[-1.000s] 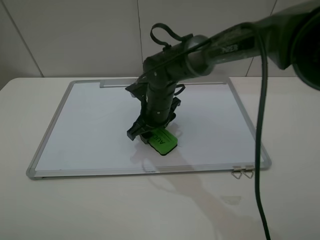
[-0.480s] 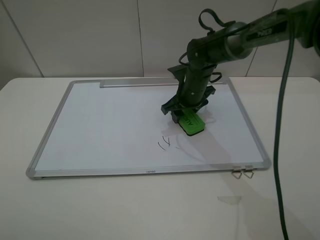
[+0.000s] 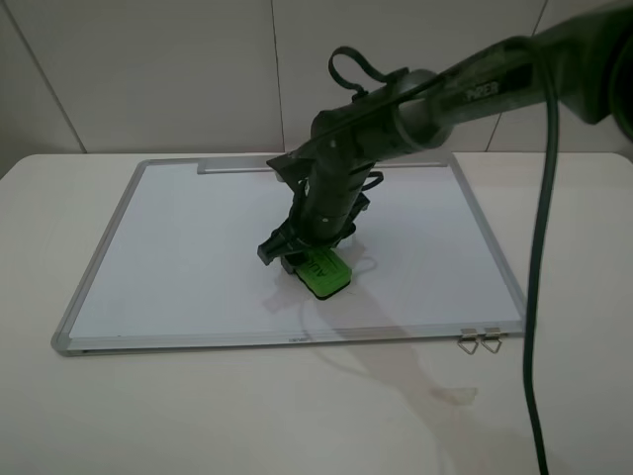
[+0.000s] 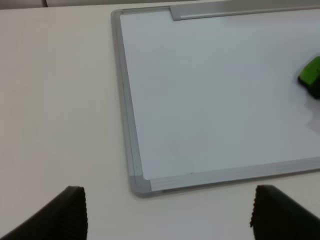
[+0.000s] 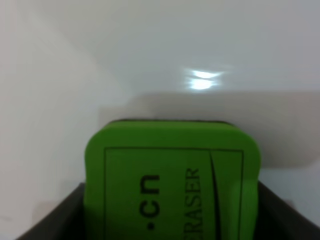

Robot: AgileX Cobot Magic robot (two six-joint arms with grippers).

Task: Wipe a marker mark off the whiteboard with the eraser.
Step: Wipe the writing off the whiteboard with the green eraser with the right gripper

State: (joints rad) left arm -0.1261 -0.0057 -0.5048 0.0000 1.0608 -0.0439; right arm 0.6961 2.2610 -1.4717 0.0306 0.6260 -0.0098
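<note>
The whiteboard (image 3: pixel 178 247) lies flat on the pale table. My right gripper (image 3: pixel 309 259) reaches down onto its near middle, shut on the green eraser (image 3: pixel 323 274), which rests on the board surface. The right wrist view shows the eraser (image 5: pixel 172 180) close up, held between dark fingers (image 5: pixel 57 220), with bare white board (image 5: pixel 150 50) beyond it. A small faint marker mark shows on the board just right of the eraser's near end; the spot under the eraser is hidden. My left gripper (image 4: pixel 172 215) stands open above the table off the board's corner (image 4: pixel 140 184), with the eraser (image 4: pixel 312 75) at that view's edge.
Two metal clips (image 3: pixel 480 339) hang off the board's near right corner. A grey tray strip (image 3: pixel 237 166) runs along the far edge. The right arm's cable (image 3: pixel 539 297) hangs down over the table on the right.
The right gripper swept the eraser right, uncovering a thin black scribble, then back left and nearer over that spot. Only a small faint mark still shows.
</note>
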